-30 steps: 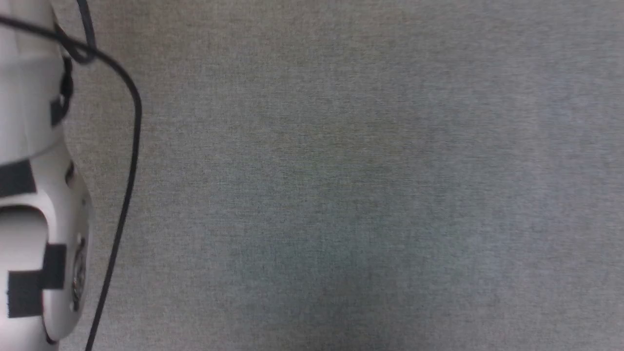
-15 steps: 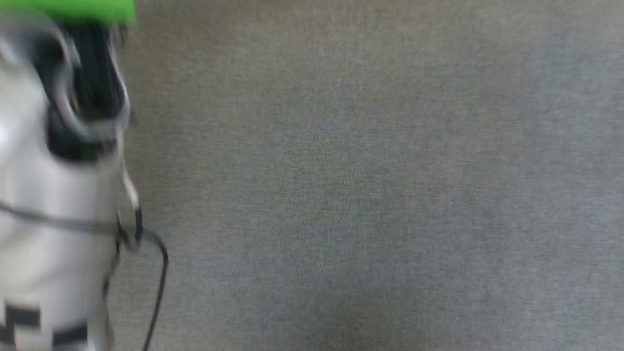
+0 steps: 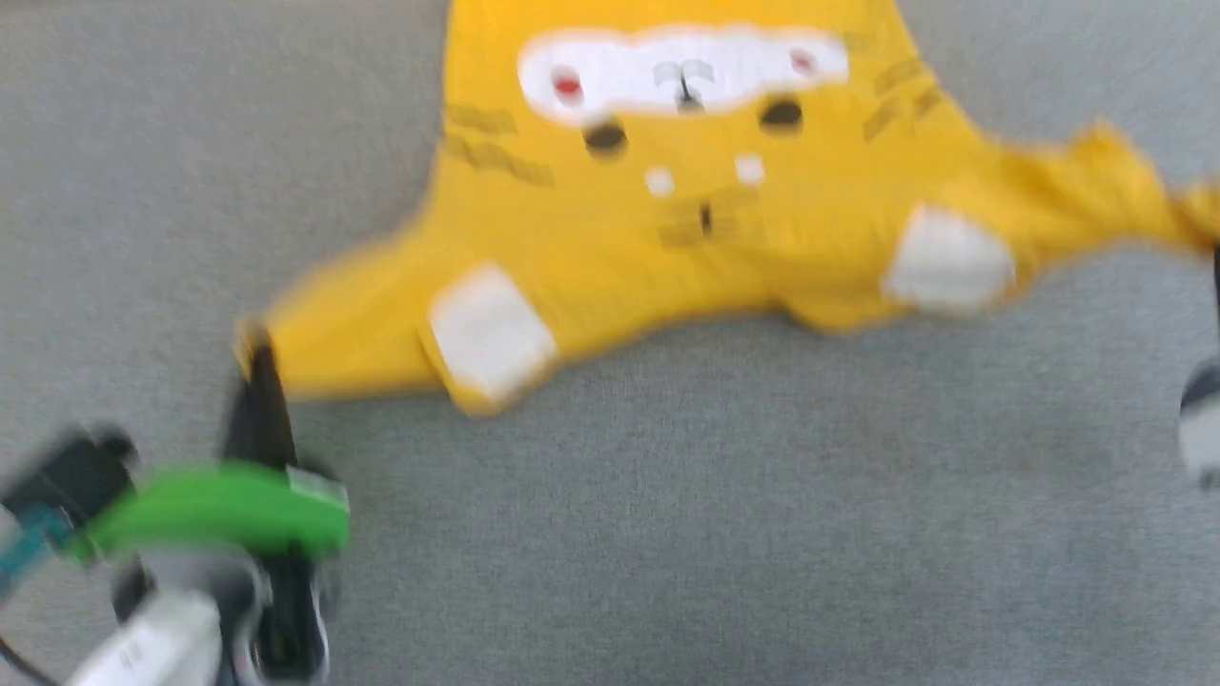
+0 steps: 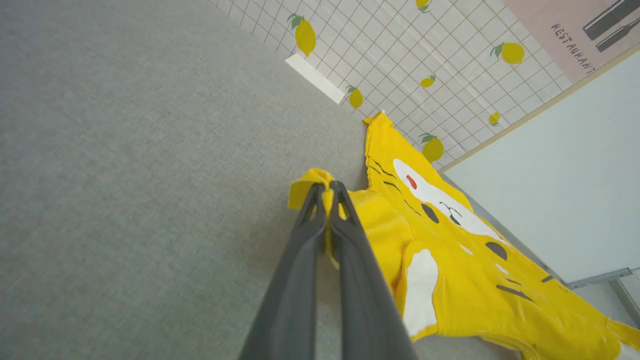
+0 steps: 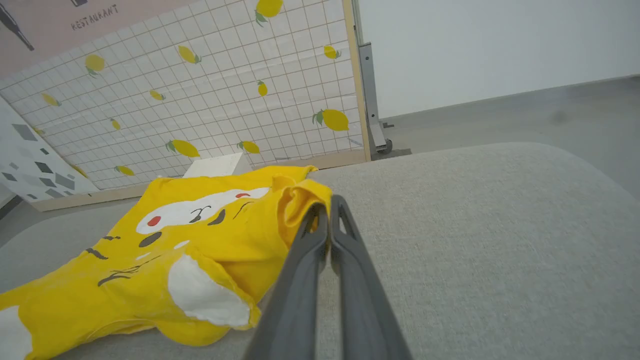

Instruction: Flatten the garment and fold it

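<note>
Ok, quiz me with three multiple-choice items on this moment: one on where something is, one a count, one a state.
1. Where does the left claw hold the T-shirt? A) mid-chest B) the far hem C) its tip on the robot's left
2. How many red dots are on the white muzzle patch? A) one B) two C) four
3. The right claw is: A) shut on yellow cloth B) wide open C) shut on nothing

Answers: 1 C, the head view shows dark fingers at that yellow tip; 2 B, one dot sits near each end of the patch; 3 A, the right wrist view shows a yellow fold pinched in it.
</note>
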{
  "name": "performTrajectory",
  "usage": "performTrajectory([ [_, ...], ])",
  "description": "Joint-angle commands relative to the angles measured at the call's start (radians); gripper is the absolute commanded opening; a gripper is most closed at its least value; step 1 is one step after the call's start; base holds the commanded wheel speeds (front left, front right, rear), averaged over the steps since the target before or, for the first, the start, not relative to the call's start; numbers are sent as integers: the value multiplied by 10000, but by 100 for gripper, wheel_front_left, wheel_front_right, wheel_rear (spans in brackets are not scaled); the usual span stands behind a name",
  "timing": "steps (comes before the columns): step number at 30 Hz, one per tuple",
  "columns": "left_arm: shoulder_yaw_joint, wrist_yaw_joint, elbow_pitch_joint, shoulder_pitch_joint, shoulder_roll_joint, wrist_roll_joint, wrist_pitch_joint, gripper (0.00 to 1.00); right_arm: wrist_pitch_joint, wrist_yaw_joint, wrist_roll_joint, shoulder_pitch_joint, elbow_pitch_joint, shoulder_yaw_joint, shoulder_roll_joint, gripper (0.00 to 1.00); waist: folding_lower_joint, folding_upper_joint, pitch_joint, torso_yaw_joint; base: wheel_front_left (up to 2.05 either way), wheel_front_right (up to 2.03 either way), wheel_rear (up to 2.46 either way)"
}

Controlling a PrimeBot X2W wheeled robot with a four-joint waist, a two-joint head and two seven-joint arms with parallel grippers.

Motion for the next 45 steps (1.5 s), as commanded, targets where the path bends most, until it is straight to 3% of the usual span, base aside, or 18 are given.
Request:
performTrajectory([
  [1, -12, -16, 15, 680, 11, -161, 113, 0, 165, -13, -6, 579, -168, -238, 296, 0, 1, 0, -1315, 39, 0, 0, 0],
  [7, -436, -193, 143, 2890, 290, -779, 988, 0, 1037, -13, 50, 2990, -300, -1197, 953, 0, 1, 0, -2030, 117, 0, 0, 0],
  [12, -637, -20, 353, 4049, 843, -716, 1525, 0, 1661, -13, 34, 4416, -51, -1912, 1135, 0, 1, 0, -2394, 152, 0, 0, 0],
  [23, -411, 375, 274, 5626, 1642, -733, 2027, 0, 3298, -13, 671, 6514, 607, -2338, 1185, 0, 1, 0, -2635, 89, 0, 0, 0],
  [29, -209, 487, -55, 5598, 1704, -669, 1887, 0, 3034, -13, 831, 6696, 776, -2450, 1186, 0, 1, 0, -2641, 143, 0, 0, 0],
  [30, -256, 470, -107, 5528, 1691, -658, 1901, 0, 2954, -13, 775, 6608, 840, -2359, 1186, 29, 1, 0, -2656, 146, 0, 0, 0],
  [31, -292, 469, -139, 5466, 1682, -634, 1904, 0, 2832, -13, 740, 6506, 914, -2363, 1186, 45, 1, 0, -2668, 144, 0, 0, 0],
  [32, -343, 473, -174, 5389, 1672, -599, 1910, 0, 2649, -13, 659, 6336, 1015, -2416, 1187, 100, 1, 0, -2680, 143, 0, 0, 0],
  [39, -598, 468, -453, 4987, 1516, -449, 1859, 0, 2884, -13, -77, 4916, -407, -2015, 1123, 100, 1, 0, -2382, 202, 0, 0, 0],
  [45, -885, 483, -749, 4482, 1401, -72, 1671, 0, 3420, -13, -895, 2106, -1219, -1791, -139, 100, 1, 0, -1559, 475, 0, 0, 0],
])
